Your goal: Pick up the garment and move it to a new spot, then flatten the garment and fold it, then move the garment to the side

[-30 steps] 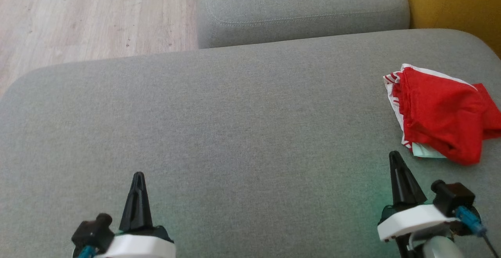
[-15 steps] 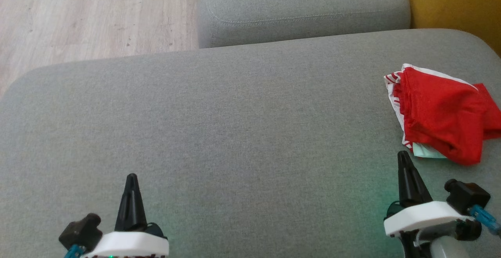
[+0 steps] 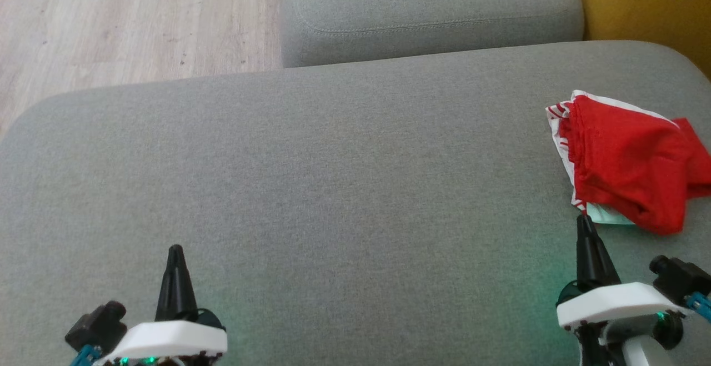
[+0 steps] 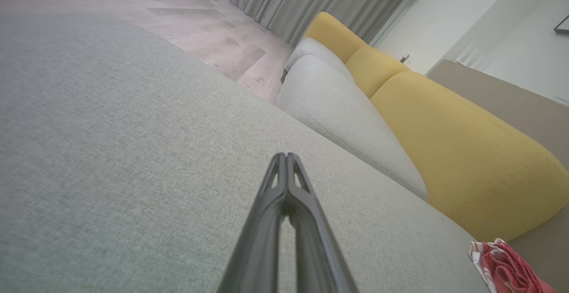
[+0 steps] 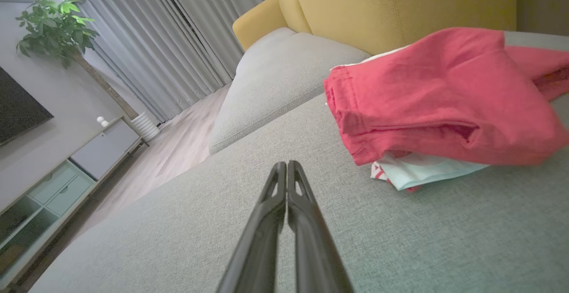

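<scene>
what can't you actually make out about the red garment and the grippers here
Red garment, head view: its right end is cut off by the picture's edge.
Its type: bunched on itself, so its shape is hidden.
Pale cloth under it, right wrist view: mostly covered by the red layer; same garment or not is unclear.
Right gripper, head view: tip sits close to the hem; contact cannot be told.
</scene>
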Robot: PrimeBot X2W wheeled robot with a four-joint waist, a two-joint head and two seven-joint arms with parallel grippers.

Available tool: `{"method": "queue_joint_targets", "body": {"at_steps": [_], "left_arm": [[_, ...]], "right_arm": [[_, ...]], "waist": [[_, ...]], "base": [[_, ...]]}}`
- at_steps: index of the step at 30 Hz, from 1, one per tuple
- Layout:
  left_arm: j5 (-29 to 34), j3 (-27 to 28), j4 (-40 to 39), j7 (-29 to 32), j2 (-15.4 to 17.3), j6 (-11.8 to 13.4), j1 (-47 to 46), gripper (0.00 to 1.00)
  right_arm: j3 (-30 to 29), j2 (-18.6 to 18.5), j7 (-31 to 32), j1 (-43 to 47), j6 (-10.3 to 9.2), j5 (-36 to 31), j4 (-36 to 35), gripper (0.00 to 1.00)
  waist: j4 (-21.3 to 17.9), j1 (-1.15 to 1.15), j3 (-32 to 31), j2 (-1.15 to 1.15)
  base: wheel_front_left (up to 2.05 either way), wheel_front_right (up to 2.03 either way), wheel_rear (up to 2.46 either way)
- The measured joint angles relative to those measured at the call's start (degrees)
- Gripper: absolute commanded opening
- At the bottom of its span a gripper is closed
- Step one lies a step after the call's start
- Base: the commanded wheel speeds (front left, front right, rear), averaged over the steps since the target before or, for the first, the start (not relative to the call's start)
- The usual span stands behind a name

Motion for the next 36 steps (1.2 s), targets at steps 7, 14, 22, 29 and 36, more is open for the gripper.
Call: {"method": "queue_joint_targets", "body": {"at_steps": [7, 14, 22, 29, 36], "left_arm": [[-4.02, 0.71, 0.02, 0.99, 0.0, -0.27, -0.05, 0.0], [-7.94, 1.62, 0.09, 2.15, 0.0, -0.71, -0.41, 0.0], [-12.04, 2.05, 0.18, 3.35, 0.0, -0.98, -0.98, 0.0], [-15.97, 3.13, 0.23, 4.45, 0.0, -1.26, -1.29, 0.0], [-20.54, 3.68, 0.41, 5.67, 0.0, -1.77, -1.6, 0.0]], "right_arm": [[-0.46, 0.0, 1.18, -0.03, 0.0, 4.78, -0.29, 0.0], [-1.05, 0.01, 2.26, -0.12, 0.0, 9.43, -0.58, 0.0], [-1.74, 0.02, 3.68, -0.29, 0.0, 14.25, -0.81, 0.0], [-2.18, 0.02, 4.71, -0.6, 0.0, 19.01, -0.92, 0.0], [-2.79, 0.03, 5.84, -1.21, 0.0, 24.34, -1.19, 0.0]], "waist": [[0.05, 0.0, 0.04, 0.0], [0.1, 0.0, 0.08, 0.0], [0.14, 0.0, 0.12, 0.0], [0.19, 0.0, 0.16, 0.0], [0.24, 0.0, 0.21, 0.0]], "base": [[0.0, 0.0, 0.0], [0.0, 0.0, 0.0], [0.0, 0.0, 0.0], [0.0, 0.0, 0.0], [0.0, 0.0, 0.0]]}}
